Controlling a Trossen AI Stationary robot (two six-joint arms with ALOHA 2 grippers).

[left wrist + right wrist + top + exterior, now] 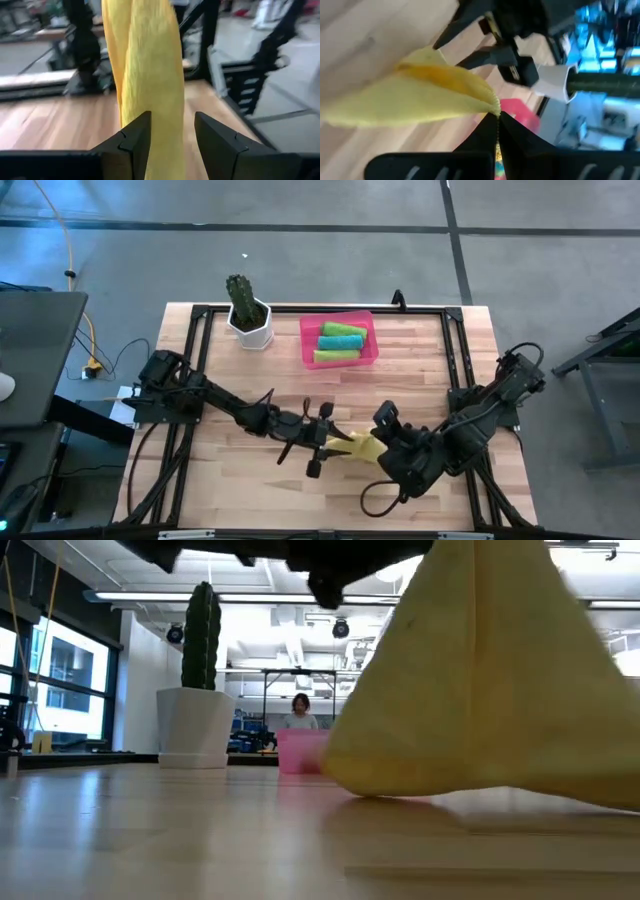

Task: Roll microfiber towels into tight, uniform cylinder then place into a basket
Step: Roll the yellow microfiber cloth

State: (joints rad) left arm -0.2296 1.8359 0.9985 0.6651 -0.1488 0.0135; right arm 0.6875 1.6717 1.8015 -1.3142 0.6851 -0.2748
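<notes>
The right gripper [497, 116], at five o'clock on the table [230, 490], pinches a corner of the yellow towel [362, 446]. The left gripper [172, 131] straddles the towel, jaws parted around it. The pink basket [338, 361] at twelve o'clock holds three rolls.

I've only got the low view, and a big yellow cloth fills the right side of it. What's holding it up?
Observer: The right pincer is shut on an edge of the yellow towel.
Operator: And the left arm?
Observer: The left pincer is open, with the towel hanging between its fingers.
Operator: I see just a pink edge behind. Anything in the basket?
Observer: The basket holds three rolled towels, side by side: lime green, teal, lime green.
</notes>
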